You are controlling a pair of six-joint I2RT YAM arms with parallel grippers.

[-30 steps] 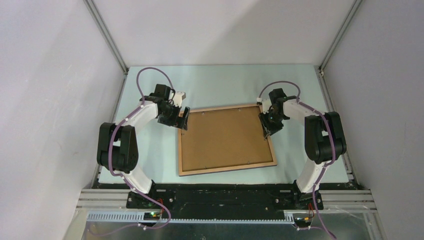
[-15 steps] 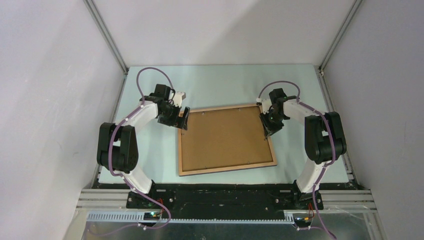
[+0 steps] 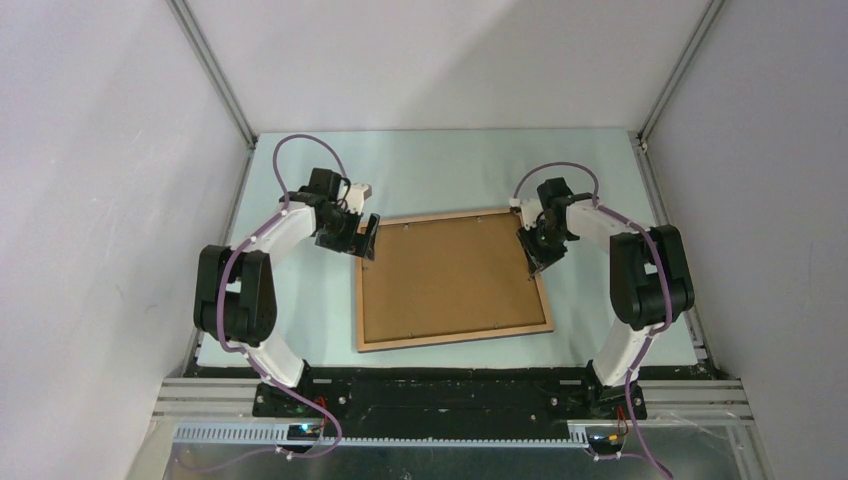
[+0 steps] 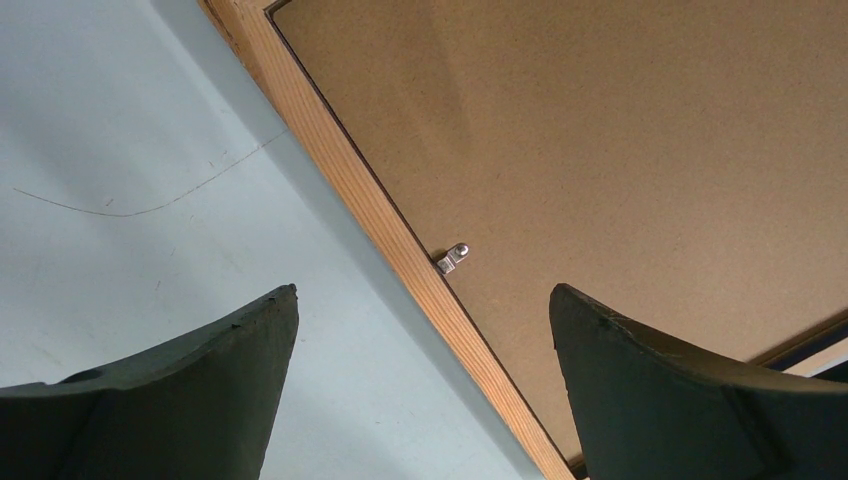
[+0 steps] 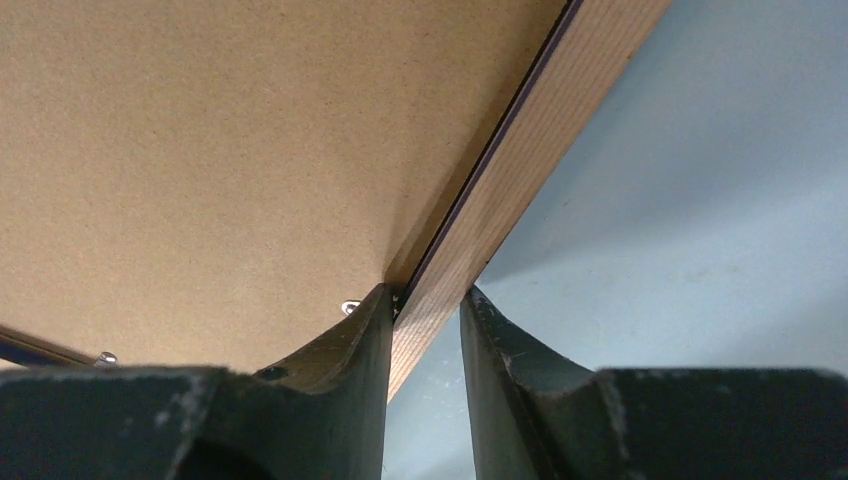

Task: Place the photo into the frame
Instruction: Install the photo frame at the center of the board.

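Inside right hand (image 5: 425, 300) grip: frame (image 5: 560, 100) right rail, pinched both sides.

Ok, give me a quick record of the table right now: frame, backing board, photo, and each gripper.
frame: lying flat on the table, light wood side up
backing board: brown, seated inside the frame
photo: not visible in any view
left gripper: open, above the frame's left rail, near a metal clip
right gripper: closed on the frame's right rail, one finger on each side
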